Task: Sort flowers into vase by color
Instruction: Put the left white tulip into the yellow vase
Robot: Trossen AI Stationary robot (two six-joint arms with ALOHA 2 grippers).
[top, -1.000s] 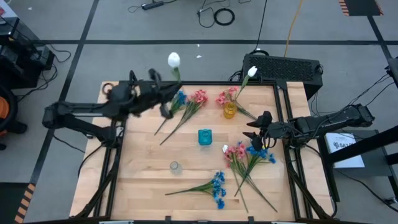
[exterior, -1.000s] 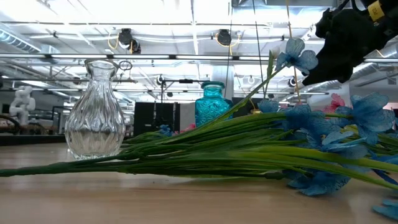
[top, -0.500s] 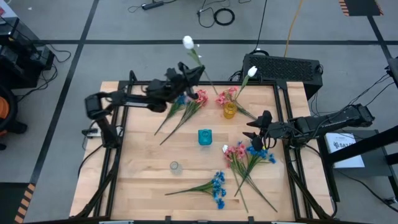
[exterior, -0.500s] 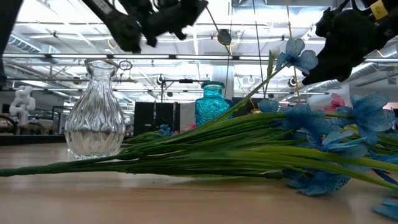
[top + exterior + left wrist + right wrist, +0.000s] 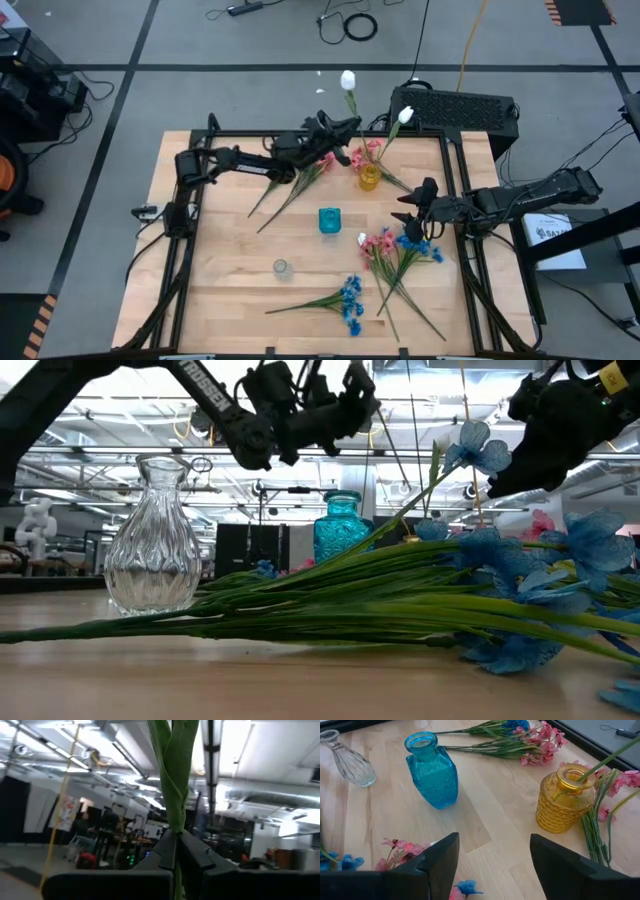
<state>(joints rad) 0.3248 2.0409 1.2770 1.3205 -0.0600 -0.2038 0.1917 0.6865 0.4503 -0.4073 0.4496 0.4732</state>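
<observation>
My left gripper point(image 5: 337, 126) hangs above the table's far edge, just left of the yellow vase point(image 5: 369, 178), shut on a white tulip whose bud point(image 5: 348, 80) rises above the fingers. The yellow vase holds another white tulip point(image 5: 405, 115). The blue vase point(image 5: 329, 220) and the clear vase point(image 5: 281, 267) stand upright mid-table. My right gripper point(image 5: 408, 212) is open and hovers just above the pink and blue sprays point(image 5: 395, 248) lying flat at the table's right. My left gripper pinches the tulip's green stem point(image 5: 175, 822) between its two fingers, at a place wrapped by a leaf, below the bud. The fingers lie across the stem. The tulip is lifted clear of the table, bud upward.
Pink and blue sprays point(image 5: 300, 172) lie under my left arm near the far edge. A blue spray point(image 5: 340, 298) lies near the near edge and fills the foreground of the low view point(image 5: 400, 600). Pink flowers point(image 5: 365, 155) lie beside the yellow vase. A black box point(image 5: 455, 108) sits beyond the far right corner.
My left arm has swung along the far edge toward the table's right and stretched out, carrying the white tulip from above the far left part of the table to just beside the yellow vase. The gripper stays shut on the stem. My right arm has kept still.
</observation>
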